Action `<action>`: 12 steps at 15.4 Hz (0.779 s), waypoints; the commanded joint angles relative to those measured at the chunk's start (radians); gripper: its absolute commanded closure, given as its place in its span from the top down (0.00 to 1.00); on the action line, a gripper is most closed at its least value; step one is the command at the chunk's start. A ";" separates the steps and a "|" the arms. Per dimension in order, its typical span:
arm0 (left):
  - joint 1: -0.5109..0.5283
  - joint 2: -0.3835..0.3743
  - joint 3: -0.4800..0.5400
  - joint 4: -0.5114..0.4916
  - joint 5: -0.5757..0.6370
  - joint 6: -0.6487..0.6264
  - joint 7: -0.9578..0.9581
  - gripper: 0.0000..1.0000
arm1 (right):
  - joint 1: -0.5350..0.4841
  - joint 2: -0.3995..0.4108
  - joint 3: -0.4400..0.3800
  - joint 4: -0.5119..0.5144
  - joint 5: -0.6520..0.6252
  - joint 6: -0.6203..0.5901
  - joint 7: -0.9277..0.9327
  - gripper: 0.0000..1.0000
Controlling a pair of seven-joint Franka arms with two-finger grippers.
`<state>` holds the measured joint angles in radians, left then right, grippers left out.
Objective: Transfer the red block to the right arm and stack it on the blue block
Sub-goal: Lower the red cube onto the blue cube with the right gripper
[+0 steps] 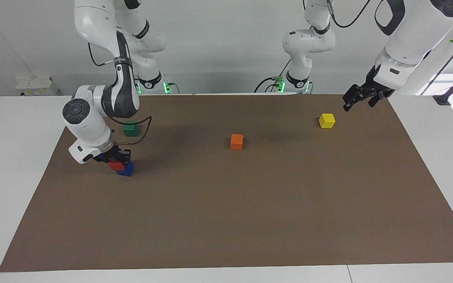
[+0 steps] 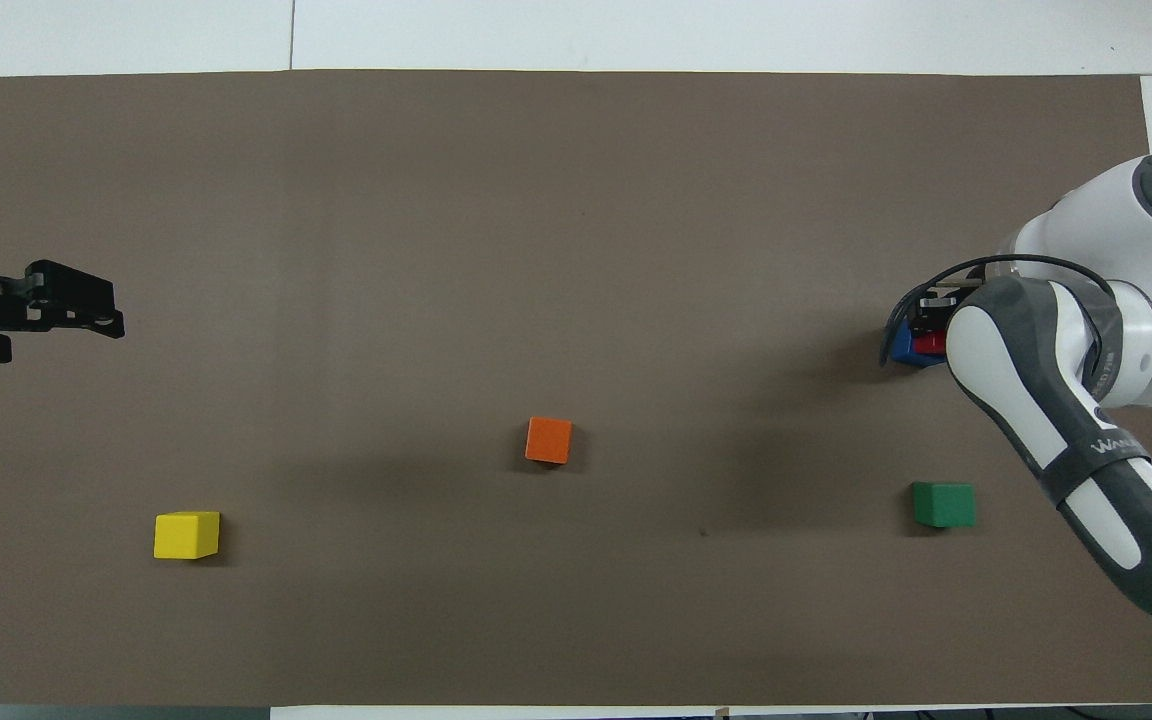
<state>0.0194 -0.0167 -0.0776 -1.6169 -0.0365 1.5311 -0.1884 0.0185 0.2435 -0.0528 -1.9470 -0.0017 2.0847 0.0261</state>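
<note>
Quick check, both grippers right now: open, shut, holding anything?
Left gripper: open, empty, up over the mat's edge near the yellow block.
Right gripper: shut on the red block, at the blue block.

Five blocks [image 1: 236, 141], two arms [image 1: 92, 125]

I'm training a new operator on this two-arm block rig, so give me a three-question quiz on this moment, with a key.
1. True or false: the right gripper is shut on the red block.
2. Which cube lies directly under the red block? A) green block B) blue block C) orange block
3. Fill in: the left gripper, jaws open, hangs over the brown mat near the ____ block.

Key: 1 true; 2 B; 3 yellow.
</note>
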 commanded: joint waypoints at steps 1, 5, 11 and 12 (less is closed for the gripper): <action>-0.012 -0.014 0.012 -0.009 0.020 -0.012 0.004 1.00 | -0.018 0.005 0.013 0.002 0.019 0.012 0.009 0.00; -0.012 -0.014 0.012 -0.009 0.020 -0.012 0.004 1.00 | -0.018 -0.001 0.013 -0.020 0.020 0.029 0.015 0.00; -0.012 -0.014 0.012 -0.009 0.020 -0.012 0.004 1.00 | -0.029 -0.001 0.014 -0.018 0.023 0.031 0.018 1.00; -0.012 -0.014 0.012 -0.009 0.020 -0.012 0.004 1.00 | -0.029 -0.001 0.014 -0.018 0.023 0.031 0.018 1.00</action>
<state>0.0194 -0.0167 -0.0776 -1.6169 -0.0365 1.5311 -0.1884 0.0091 0.2453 -0.0528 -1.9550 0.0066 2.0906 0.0276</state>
